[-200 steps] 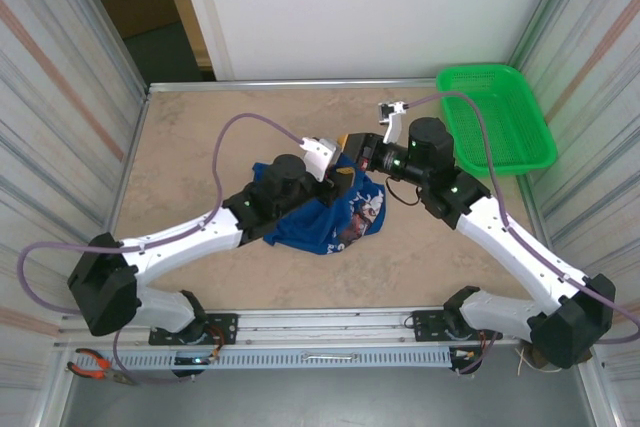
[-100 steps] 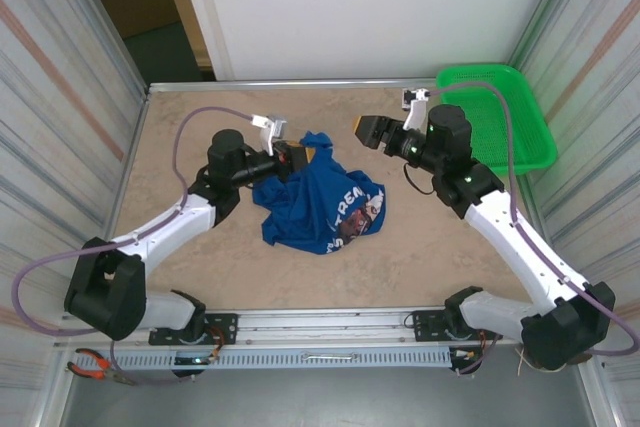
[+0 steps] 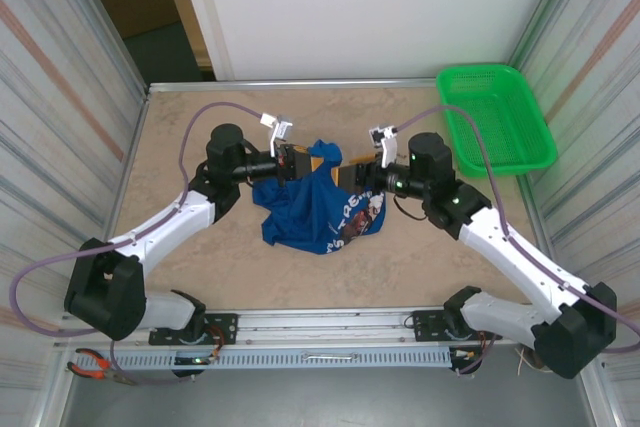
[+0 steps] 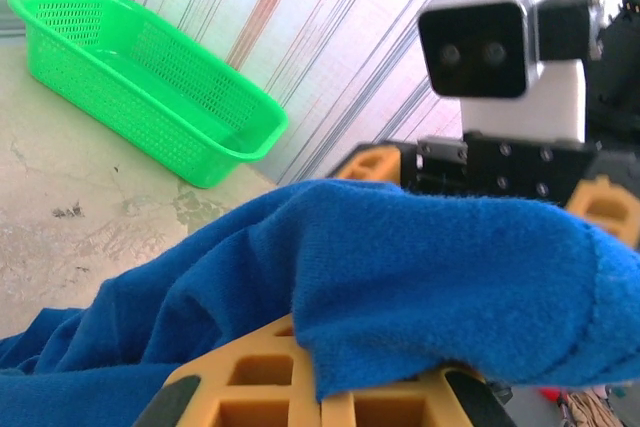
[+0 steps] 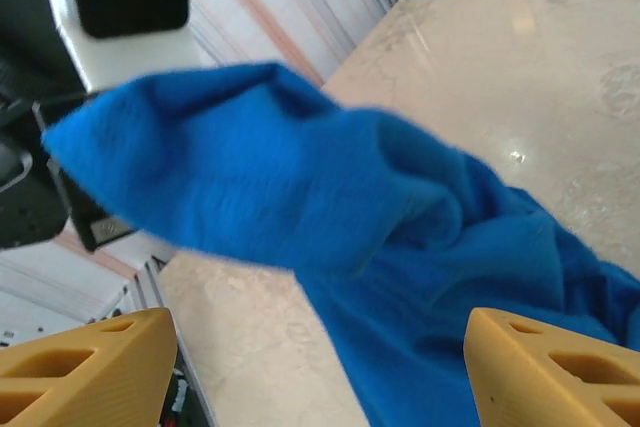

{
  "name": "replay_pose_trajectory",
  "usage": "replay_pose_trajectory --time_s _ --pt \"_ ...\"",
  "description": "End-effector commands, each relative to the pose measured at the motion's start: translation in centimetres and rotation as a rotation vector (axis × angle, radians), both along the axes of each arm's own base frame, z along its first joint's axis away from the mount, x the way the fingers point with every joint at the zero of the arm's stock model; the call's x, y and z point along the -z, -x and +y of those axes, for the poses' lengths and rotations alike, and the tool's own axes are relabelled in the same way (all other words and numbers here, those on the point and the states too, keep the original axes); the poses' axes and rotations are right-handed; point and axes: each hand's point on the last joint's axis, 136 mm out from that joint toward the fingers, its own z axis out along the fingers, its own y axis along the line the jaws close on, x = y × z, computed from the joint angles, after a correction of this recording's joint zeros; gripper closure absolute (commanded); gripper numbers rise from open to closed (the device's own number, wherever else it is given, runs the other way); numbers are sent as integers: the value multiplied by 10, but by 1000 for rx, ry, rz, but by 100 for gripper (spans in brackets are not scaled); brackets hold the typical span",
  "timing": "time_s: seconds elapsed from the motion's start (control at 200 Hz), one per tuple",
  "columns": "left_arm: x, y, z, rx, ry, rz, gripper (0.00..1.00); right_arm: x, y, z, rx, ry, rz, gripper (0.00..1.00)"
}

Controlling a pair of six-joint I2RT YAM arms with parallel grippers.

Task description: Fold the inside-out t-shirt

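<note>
The inside-out t-shirt [image 3: 312, 215] is royal blue and lies crumpled mid-table, its white-and-reddish graphic [image 3: 362, 215] facing up. My left gripper [image 3: 318, 158] is shut on the shirt's upper edge and holds it lifted; in the left wrist view the blue cloth [image 4: 420, 267] drapes over the closed yellow fingers [image 4: 260, 387]. My right gripper [image 3: 343, 176] faces it from the right, open. In the right wrist view its yellow fingers [image 5: 90, 367] stand wide apart, nothing pinched, with the raised shirt fold [image 5: 300, 187] just ahead of them.
A green mesh basket [image 3: 497, 119] stands at the back right corner, also seen in the left wrist view as the basket [image 4: 150, 77]. Striped walls close the table [image 3: 200, 247] on left and right. Pliers [image 3: 92, 365] lie below the front rail.
The left gripper shut on the shirt and drew its top edge back-left. The right gripper let go, opened, swung away, then came back toward the raised fold.
</note>
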Motion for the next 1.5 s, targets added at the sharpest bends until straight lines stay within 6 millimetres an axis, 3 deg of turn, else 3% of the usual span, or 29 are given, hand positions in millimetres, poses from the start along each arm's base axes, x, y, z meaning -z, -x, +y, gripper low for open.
replay_pose_trajectory --time_s 0.0,0.09,0.215,0.421,0.636,0.726,0.771,0.812,0.907,1.002,1.047,1.202,1.328,1.493 --pt "-26 6 -1 30 30 -52 100 -16 6 -2 15 -20 -91 24" --pt "-27 5 -1 33 30 -51 100 -15 0 0 43 -13 -94 24" --pt "-28 8 -2 51 30 -48 100 -15 -28 -7 162 33 -82 25" --pt "-27 14 -4 66 29 -47 100 -25 -59 -7 201 25 -59 37" --pt "-23 16 -6 73 24 -43 100 -16 -69 3 164 42 -9 65" --pt "-23 15 -6 65 23 -45 100 -12 -66 5 138 39 2 85" --pt "-22 13 -6 57 19 -47 100 -12 -65 5 130 37 4 100" --pt "-20 12 -5 49 12 -46 100 -14 -66 0 136 34 2 100" --pt "-13 -1 2 -10 -10 -38 99 -35 -69 -19 172 10 -16 100" --pt "-1 -29 20 -158 -47 -9 61 -72 -64 -39 194 -12 -56 100" --pt "0 -42 29 -216 -47 -2 48 -90 -60 -45 197 -14 -81 100" --pt "-17 -61 41 -300 -40 -19 36 -144 -42 -55 204 -19 -157 100" --pt "-35 -52 37 -360 -54 -56 33 -169 -36 -61 232 -37 -180 100" --pt "-52 -13 13 -471 -67 -162 31 -171 -44 -59 270 -45 -171 100"
